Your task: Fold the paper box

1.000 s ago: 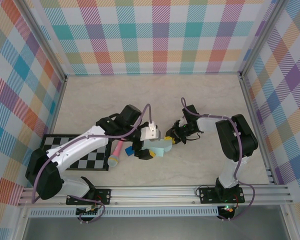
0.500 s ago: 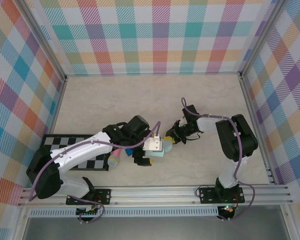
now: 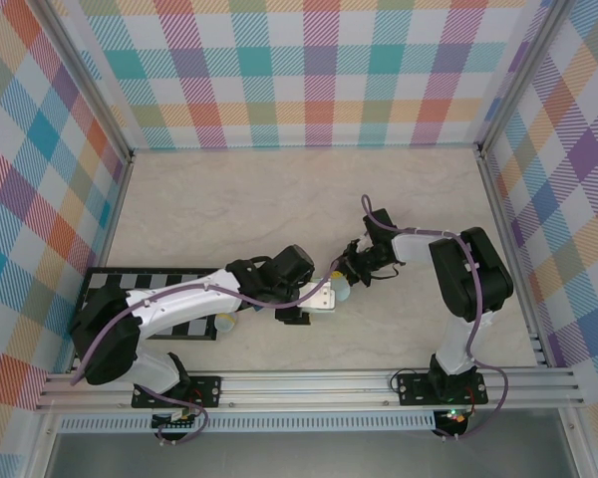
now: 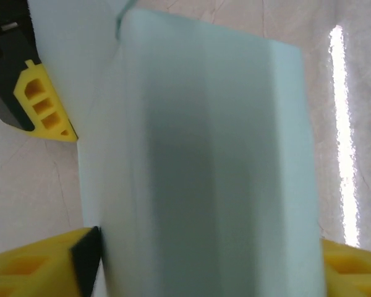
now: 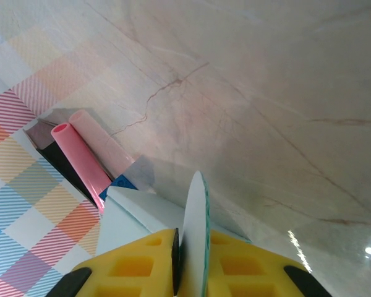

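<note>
**Near the surface's front middle: box between both grippers**

Around the work area stand plaid walls, printed in pastel teal, orange, pink and purple checks with fine diagonal hatching. The surface is smooth, glossy and cream, with thin brown marble-like veins and bright glare spots. A ribbed aluminium rail runs along the near edge.

A flat mat of black and white squares lies at the front left, partly under the white-shelled left arm.

The box sits just right of the mat, between the two arms. It is pale mint-blue thin card, matt and plain. In the left wrist view it shows broad panels with soft lengthwise creases and a straight top edge.

The left gripper has its yellow, hollow-celled fingers about half closed, one against each side of the box. A black pad touches the card's left edge.

The right gripper is nearly shut. Its yellow fingers pinch a thin upright flap of the box, seen edge-on.

A smooth pink tube with an open round end lies beyond the box. A small dark blue block sits at the tube's lower end, next to the card.
</note>
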Robot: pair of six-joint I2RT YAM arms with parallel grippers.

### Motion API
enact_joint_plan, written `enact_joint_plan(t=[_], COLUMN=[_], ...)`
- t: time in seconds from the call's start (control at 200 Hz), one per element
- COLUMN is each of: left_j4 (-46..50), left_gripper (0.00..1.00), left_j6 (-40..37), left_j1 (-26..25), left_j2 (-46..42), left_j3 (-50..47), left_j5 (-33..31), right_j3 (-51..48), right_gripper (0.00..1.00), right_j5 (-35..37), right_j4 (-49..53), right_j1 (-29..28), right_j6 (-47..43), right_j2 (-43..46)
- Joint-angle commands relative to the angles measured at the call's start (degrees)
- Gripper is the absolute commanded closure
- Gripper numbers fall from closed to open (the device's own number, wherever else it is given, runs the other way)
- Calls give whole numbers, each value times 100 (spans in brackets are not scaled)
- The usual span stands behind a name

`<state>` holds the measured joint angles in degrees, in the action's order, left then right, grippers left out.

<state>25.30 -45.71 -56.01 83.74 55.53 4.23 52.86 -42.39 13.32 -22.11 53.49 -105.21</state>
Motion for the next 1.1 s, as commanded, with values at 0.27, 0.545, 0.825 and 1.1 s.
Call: enact_joint_plan(t=[0.27,0.545,0.825,1.1], left_j4=[-129,-1057,-3082,-4523], left_gripper=[55,55,55,54], left_j6=[323,1160,2764,3427], left_j1=[2,689,1514,1861], left_j2=[99,-211,-92,501], left_j3=[313,233,12,-64], left_j5=[149,1020,2310,3650], right_j3=[-21,564,875,79], right_gripper=[77,42,30,26], right_j5=[182,916,1070,1056], right_j4=[321,1658,2335,1004], right_j1=[16,431,1609,1607], right_j6=[-20,-445,-1679,-5427], right_j2=[215,1538,2475,3598])
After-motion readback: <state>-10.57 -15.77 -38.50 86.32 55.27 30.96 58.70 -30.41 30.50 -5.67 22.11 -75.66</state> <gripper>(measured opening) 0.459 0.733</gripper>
